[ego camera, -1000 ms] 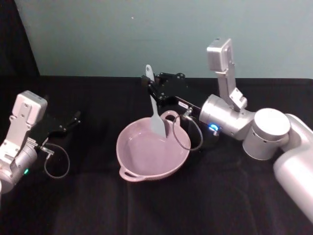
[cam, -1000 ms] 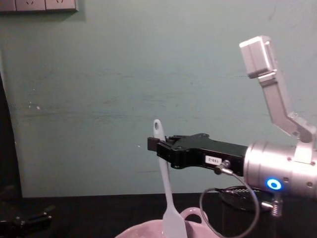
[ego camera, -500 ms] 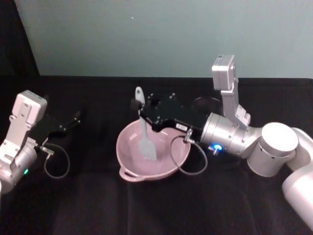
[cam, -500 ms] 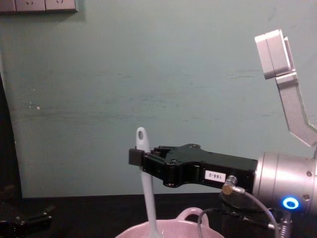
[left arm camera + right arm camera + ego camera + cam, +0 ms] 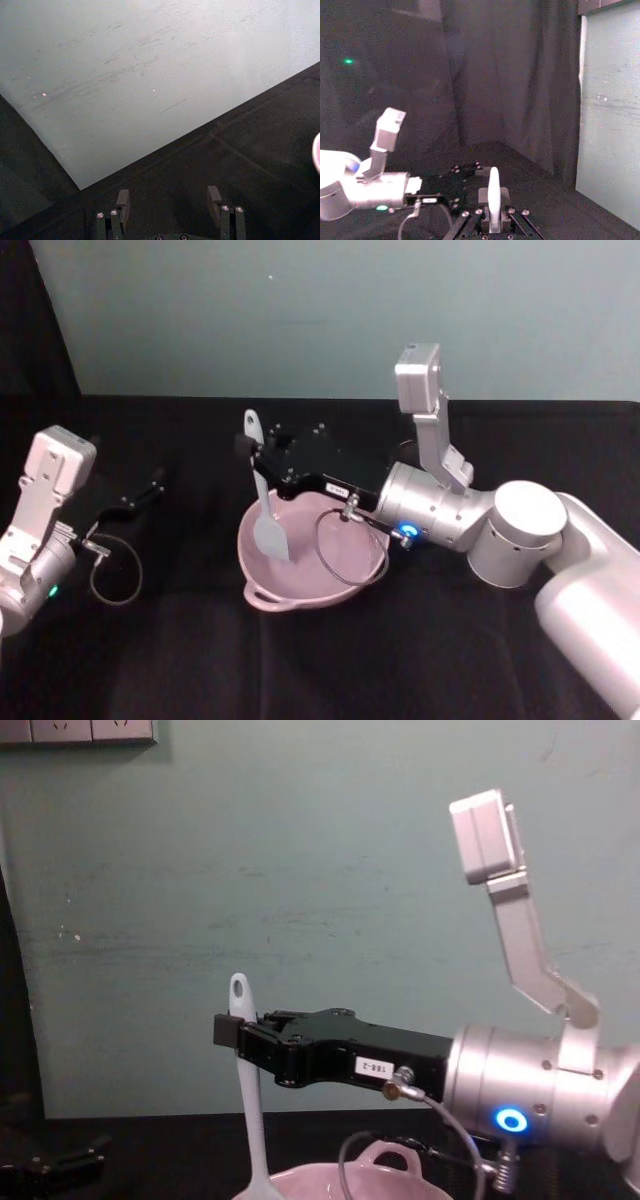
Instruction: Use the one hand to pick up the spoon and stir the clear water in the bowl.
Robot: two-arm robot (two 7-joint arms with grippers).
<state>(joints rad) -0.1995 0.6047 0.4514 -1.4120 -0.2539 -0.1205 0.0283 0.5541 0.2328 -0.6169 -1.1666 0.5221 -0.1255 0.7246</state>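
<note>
Spoon [image 5: 261, 490] carried leftward in bowl [image 5: 310, 597] by right end effector [image 5: 250, 450], clenched on its handle. Label [image 5: 373, 1067] read "188-2"; water not made out. Left end effector [image 5: 167, 200] parked, released.

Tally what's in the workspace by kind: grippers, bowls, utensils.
Grippers: 2, the right gripper shut on the utensil's handle, the left gripper open and parked at the left.
Bowls: 1, the pink bowl.
Utensils: 1, the white spoon, blade down inside the bowl.
Total: 4.

Black table [image 5: 200, 660]; pink bowl [image 5: 300, 590] resting at centre.
</note>
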